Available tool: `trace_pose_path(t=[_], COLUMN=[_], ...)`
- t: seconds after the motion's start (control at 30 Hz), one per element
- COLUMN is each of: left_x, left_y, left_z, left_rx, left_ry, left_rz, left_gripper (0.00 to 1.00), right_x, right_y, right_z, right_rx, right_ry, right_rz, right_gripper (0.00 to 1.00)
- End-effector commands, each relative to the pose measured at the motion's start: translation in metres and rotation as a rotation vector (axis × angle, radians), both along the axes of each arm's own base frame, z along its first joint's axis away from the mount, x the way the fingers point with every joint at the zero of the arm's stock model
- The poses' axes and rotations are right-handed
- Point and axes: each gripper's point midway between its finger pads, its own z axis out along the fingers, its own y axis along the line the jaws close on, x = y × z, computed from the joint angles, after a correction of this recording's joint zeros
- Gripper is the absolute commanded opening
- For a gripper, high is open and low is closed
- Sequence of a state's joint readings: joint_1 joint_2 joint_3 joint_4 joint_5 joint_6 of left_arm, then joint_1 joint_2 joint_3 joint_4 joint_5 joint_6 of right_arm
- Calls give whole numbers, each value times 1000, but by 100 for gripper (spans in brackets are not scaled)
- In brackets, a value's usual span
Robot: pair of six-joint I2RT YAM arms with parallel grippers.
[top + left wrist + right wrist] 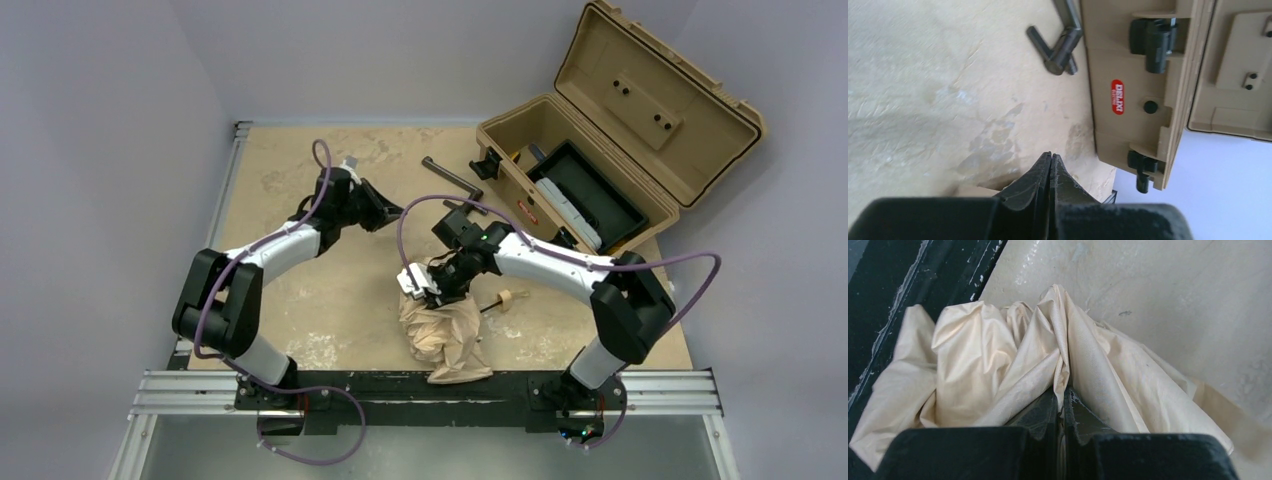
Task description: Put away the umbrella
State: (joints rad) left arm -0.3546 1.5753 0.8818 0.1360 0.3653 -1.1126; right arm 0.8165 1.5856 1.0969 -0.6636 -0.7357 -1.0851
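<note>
Right gripper (pixel 1062 390) pinches the crumpled beige fabric umbrella (pixel 973 355); left gripper (pixel 1050 157) closed, empty, near tan plastic case (pixel 1108 55) labelled "DELIXI".

This is a robotics lab test cell, not a home or shop. Plain pale grey walls (pixel 100 150) close in a worn, stained beige tabletop (pixel 350 310) on three sides. Along its near edge runs a ridged aluminium rail (pixel 180 395) with a scuffed black mounting plate (pixel 400 388), on which two black-and-white jointed robot arms (pixel 280 250) (pixel 550 260) are bolted, trailing loose purple cables (pixel 403 222). An open hard tan plastic equipment case (pixel 660 110) sits at the far right corner, with a dark metal L-shaped bar (pixel 450 180) just beside it.
</note>
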Motion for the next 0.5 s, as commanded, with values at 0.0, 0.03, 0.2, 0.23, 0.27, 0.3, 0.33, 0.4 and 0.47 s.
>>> trace_pose_path(t=[0.0,0.03,0.2,0.23,0.27,0.3,0.33,0.4,0.47], left_x=[15,14,7,6,3,1,-2,-7,-17], left_y=[-7,-8,-6,-4,0,5,11,21,29], left_z=[33,36,35,32,28,23,17,10,1], left_rx=[-25,-33,-34,-27,-13,10,47,103,142], left_ry=[-105,-113,-119,-109,-93,-82,-63,-50,-15], left_rz=[-59,-68,-81,-76,-67,-57,-40,-22,-10], left_gripper=[0,0,0,0,0,0,0,0,0], right_x=[-3,2,20,22,24,25,25,22,16], right_y=[1,5,12,13,13,12,10,3,-5], right_z=[-7,-10,-23,-23,-24,-25,-26,-30,-36], right_rx=[-78,-85,-118,-118,-118,-122,-125,-147,-166], right_ry=[44,47,92,92,87,80,76,71,72], right_rz=[-22,-40,-80,-84,-86,-90,-91,-96,-93], right_gripper=[0,0,0,0,0,0,0,0,0])
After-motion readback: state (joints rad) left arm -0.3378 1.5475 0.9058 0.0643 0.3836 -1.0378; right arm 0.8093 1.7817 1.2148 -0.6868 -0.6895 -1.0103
